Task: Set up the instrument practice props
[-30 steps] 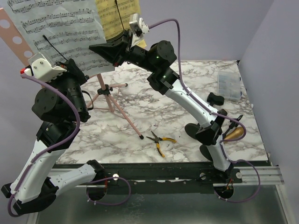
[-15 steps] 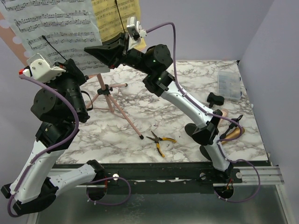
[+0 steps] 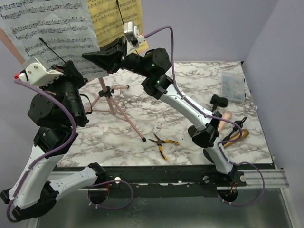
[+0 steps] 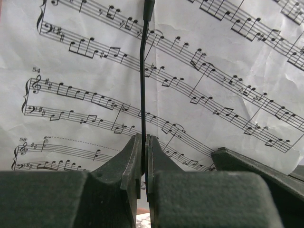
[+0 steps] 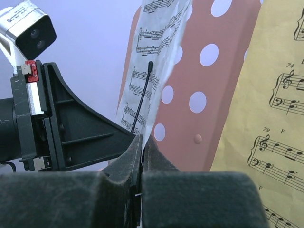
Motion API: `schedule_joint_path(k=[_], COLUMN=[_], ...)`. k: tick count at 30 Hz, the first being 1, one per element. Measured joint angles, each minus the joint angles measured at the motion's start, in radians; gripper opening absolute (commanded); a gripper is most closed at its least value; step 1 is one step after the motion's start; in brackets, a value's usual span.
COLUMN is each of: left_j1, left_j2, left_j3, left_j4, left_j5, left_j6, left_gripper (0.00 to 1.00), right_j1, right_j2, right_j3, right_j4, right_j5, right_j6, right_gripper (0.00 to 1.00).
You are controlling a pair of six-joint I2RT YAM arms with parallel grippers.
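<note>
The white sheet-music page [image 3: 52, 28] stands on the pink tripod music rack [image 3: 111, 95], with the yellow page [image 3: 116, 19] to its right. My left gripper [image 3: 65, 65] is shut on the rack's thin black retainer wire [image 4: 142, 85] in front of the white page [image 4: 213, 57]. My right gripper [image 3: 88, 55] is shut on the white page's edge [image 5: 156, 28], beside the perforated desk [image 5: 213, 95] and the yellow page [image 5: 275, 95]. The left gripper [image 5: 129, 135] shows there too. The gold microphone [image 3: 237, 137] and the pink one [image 3: 224, 117] lie at the right.
Yellow-handled pliers [image 3: 164, 142] lie near the table's front edge, by the tripod's leg tip [image 3: 144, 139]. A clear compartment box [image 3: 232, 88] sits at the far right. Black holder parts [image 3: 219, 100] stand by the right arm's lower link.
The right gripper has moved left and slightly down along the white page's lower edge. The white page and the left gripper have shifted a little left.
</note>
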Motion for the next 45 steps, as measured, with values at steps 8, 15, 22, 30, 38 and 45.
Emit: schedule_joint_path(k=[8, 15, 22, 30, 38, 45], left_j1=[0.0, 0.0, 0.0, 0.0, 0.0, 0.0], left_j2=[-0.006, -0.008, -0.008, -0.014, -0.05, -0.053], left_j3=[0.0, 0.0, 0.0, 0.0, 0.0, 0.0], left_j4=[-0.008, -0.018, -0.028, -0.034, -0.026, -0.026], left_j5=[0.002, 0.008, 0.016, 0.016, 0.017, 0.026], left_j6=[-0.005, -0.021, -0.031, -0.045, -0.052, -0.062], left_gripper=[0.0, 0.0, 0.09, 0.21, 0.34, 0.46], right_j1=[0.008, 0.01, 0.013, 0.014, 0.014, 0.014], right_j2=[0.021, 0.039, 0.042, 0.042, 0.019, -0.056], right_j3=[0.033, 0.048, 0.048, 0.047, 0.006, -0.01], right_j4=[0.019, 0.025, 0.026, 0.027, 0.003, -0.074], right_j5=[-0.014, -0.039, -0.05, -0.04, 0.021, 0.087], right_j6=[-0.001, -0.009, -0.018, -0.035, -0.042, -0.039], right_gripper=[0.01, 0.01, 0.01, 0.41, 0.59, 0.75])
